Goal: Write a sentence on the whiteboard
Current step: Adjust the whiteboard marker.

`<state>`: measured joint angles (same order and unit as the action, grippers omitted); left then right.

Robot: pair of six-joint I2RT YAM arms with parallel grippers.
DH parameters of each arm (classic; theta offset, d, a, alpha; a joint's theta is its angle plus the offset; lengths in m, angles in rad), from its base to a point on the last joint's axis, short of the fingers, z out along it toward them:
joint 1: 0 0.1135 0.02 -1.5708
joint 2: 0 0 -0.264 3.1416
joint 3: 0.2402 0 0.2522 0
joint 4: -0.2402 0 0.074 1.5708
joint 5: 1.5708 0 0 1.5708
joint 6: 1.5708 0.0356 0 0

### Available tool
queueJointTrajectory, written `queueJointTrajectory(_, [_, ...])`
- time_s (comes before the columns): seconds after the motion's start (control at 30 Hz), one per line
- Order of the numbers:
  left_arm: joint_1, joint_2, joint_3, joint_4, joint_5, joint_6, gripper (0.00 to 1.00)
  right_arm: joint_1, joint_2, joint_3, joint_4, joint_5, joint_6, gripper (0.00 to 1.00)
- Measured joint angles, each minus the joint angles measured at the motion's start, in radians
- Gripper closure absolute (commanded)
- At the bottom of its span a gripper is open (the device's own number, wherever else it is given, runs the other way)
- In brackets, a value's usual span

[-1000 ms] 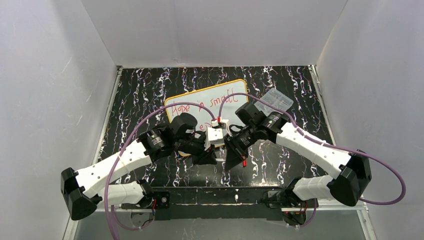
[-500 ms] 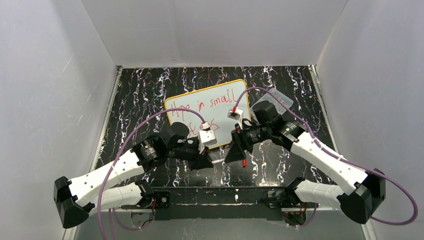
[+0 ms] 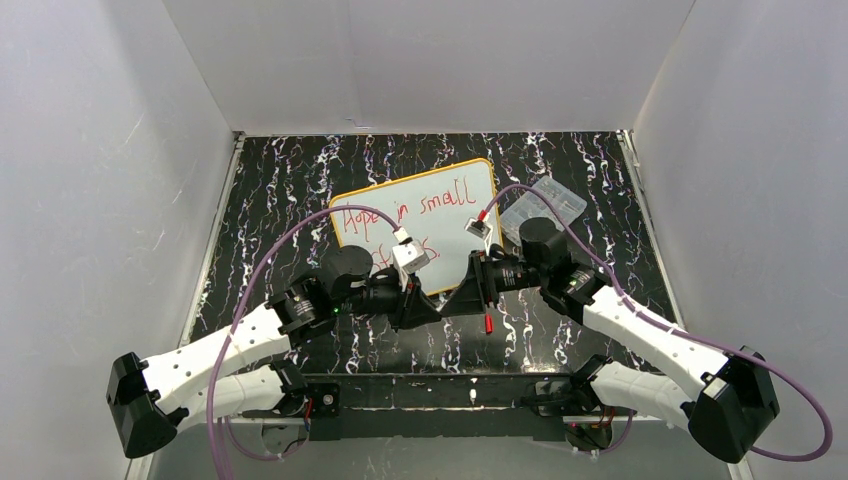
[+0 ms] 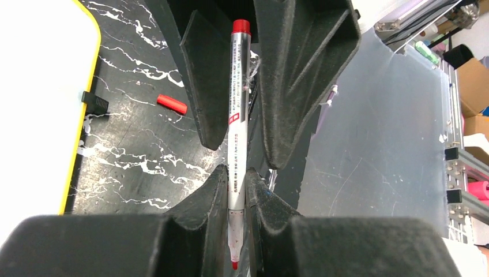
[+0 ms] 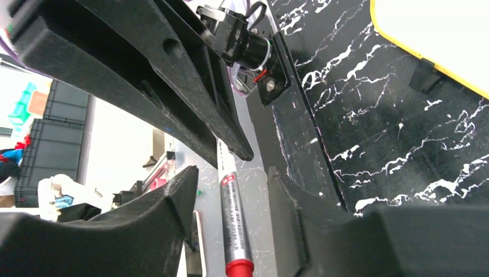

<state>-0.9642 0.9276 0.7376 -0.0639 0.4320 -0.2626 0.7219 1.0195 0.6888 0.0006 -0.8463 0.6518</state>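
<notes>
My left gripper (image 4: 236, 173) fingers (image 4: 213, 196) clamp the grey, red-tipped marker pen (image 4: 236, 115) just off the orange-rimmed white whiteboard (image 3: 447, 245). My right gripper (image 5: 232, 176) fingers (image 5: 167, 213) stand apart around the pen's tail, not pinching it. The red handwritten sentence (image 3: 420, 203) crosses that board, and a small red cap (image 4: 172, 104) lies beside it.

On the whiteboard (image 3: 430, 180) the sentence (image 3: 445, 200) is written by hand in thin red letters. From the top view its upper line reads "Hope in small", the first word partly covered. Of the lower line only the first letters and the very end show, perhaps an "s" with a full stop, and the rest is hidden. The marker (image 4: 235, 133) has fine grey print running along its pale barrel and a small red square sign. Both wrist views show them, but the letters are too small to read.
</notes>
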Motion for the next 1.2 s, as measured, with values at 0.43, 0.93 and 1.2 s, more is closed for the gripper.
queueJointTrajectory(0.43, [0.000,-0.004,-0.010,0.014,-0.002,-0.011,1.00,-0.002,0.001,-0.019,0.093,-0.002,0.080,0.75])
queueJointTrajectory(0.93, [0.000,-0.013,-0.012,-0.005,-0.134,-0.094,0.35,-0.052,-0.073,0.019,-0.021,0.190,0.012,0.99])
queueJointTrajectory(1.2, [-0.050,0.027,-0.028,0.006,-0.337,-0.296,0.37,-0.087,-0.127,0.258,-0.433,0.701,-0.243,0.99])
